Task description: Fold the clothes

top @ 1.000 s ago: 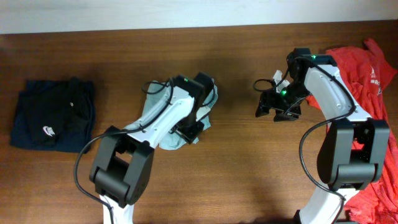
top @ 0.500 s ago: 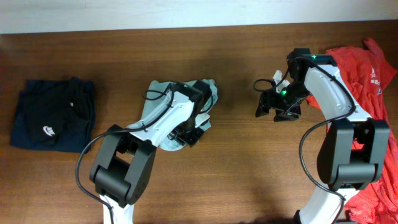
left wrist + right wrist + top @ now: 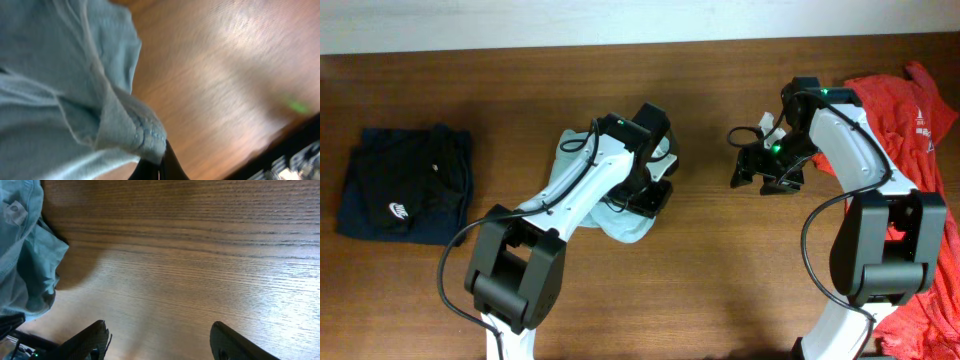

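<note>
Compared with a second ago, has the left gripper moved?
Yes. The left gripper shifted slightly right, away from the navy shirt, jaws shut on the grey-blue shirt.

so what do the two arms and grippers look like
The left arm and right arm match: white curved links, black joint housings, a thin black cable looping alongside, a small green light near the wrist. The left gripper and right gripper are black, each with two fingers.
</note>
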{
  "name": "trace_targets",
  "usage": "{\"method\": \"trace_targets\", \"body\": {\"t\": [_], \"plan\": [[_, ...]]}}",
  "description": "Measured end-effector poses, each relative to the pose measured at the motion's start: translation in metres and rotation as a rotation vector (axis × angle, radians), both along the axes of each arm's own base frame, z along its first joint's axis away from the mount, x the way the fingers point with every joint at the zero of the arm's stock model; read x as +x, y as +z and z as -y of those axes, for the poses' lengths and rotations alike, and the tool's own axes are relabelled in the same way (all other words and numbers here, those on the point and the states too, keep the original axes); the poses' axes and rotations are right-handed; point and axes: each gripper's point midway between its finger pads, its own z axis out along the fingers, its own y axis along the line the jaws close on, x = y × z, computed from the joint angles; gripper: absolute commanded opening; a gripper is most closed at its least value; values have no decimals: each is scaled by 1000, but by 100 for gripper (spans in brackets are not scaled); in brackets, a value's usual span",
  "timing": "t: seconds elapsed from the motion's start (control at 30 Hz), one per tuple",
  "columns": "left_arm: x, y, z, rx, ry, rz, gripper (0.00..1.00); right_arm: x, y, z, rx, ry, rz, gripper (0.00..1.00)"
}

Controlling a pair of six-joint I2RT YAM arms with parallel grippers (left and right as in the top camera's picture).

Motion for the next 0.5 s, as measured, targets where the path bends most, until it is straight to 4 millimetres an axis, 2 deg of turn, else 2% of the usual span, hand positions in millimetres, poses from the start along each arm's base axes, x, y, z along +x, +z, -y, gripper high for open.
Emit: {"method": "trace_targets", "body": {"t": [0.1,0.13,0.17,0.2,0.4,0.47,0.5], "plan": [[5,2,9,-40,29,7,1,0,0,0,0,0,1,70],[6,3,12,-55,36,9,6,0,0,0,0,0,0,70],[8,4,15,-69,40,11,30,0,0,0,0,0,0,70],[9,4,18,-85,44,14,49,0,0,0,0,0,0,70],[9,7,21,-116,59,-3,49,0,0,0,0,0,0,71],[12,7,15,-116,77,-14,50,0,0,0,0,0,1,71],[15,7,6,-109,101,-28,50,0,0,0,0,0,1,71]]}}
